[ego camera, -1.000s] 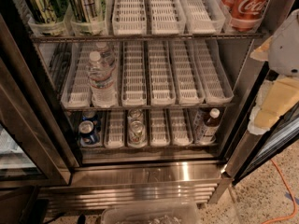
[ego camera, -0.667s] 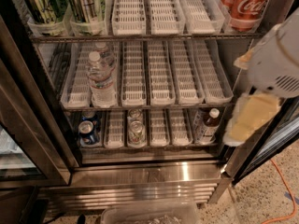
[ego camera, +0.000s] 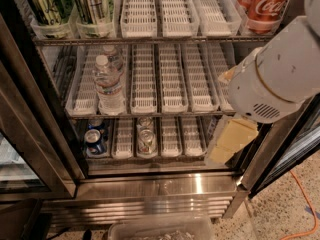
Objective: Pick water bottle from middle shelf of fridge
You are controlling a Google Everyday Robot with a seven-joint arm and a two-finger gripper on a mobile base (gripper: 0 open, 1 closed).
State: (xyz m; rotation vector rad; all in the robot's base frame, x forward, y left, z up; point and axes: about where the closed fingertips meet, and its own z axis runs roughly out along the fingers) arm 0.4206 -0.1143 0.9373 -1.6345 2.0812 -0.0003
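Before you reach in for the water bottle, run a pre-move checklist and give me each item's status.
1. Fridge front open to the middle shelf: ok.
2. Water bottle upright in the second lane from the left, near the front edge: ok.
3. Hand lined up with the bottle: not ok. It hangs at the fridge's right side, in front of the right end of the middle shelf.
4. Lanes to the right of the bottle free of items: ok.
5. Second bottle behind it standing apart from it: cannot tell.
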